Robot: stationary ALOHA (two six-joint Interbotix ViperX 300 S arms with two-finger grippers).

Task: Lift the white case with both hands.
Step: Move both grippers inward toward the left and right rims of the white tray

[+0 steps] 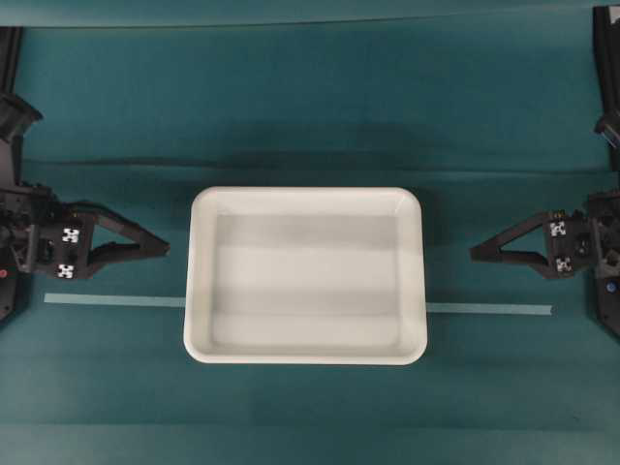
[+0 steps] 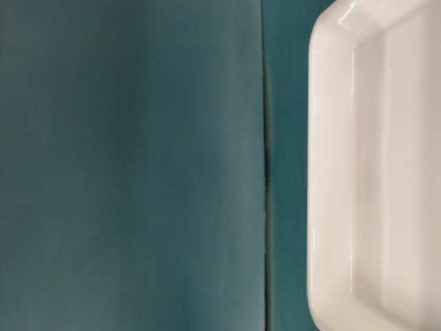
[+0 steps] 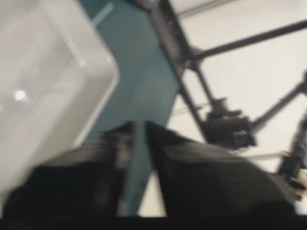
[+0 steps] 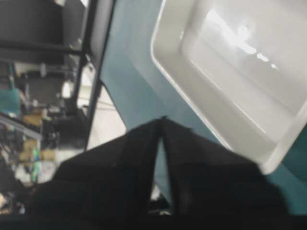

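Observation:
The white case (image 1: pixel 305 281) lies flat and empty in the middle of the teal cloth; it also shows in the table-level view (image 2: pixel 372 172). My left gripper (image 1: pixel 165 249) points at the case's left rim from a short way off, touching nothing. In the left wrist view the left gripper (image 3: pixel 140 125) shows a narrow gap between its tips, with the case (image 3: pixel 43 76) at upper left. My right gripper (image 1: pixel 475 254) points at the right rim, also apart from it. In the right wrist view the right gripper (image 4: pixel 161 120) has its tips together, with the case (image 4: pixel 240 62) at upper right.
A thin pale tape strip (image 1: pixel 111 300) runs across the cloth and passes under the case, showing again on the right (image 1: pixel 489 310). A fold seam (image 2: pixel 264 172) runs through the cloth beside the case. Black frame posts (image 1: pixel 605 58) stand at the table's far corners.

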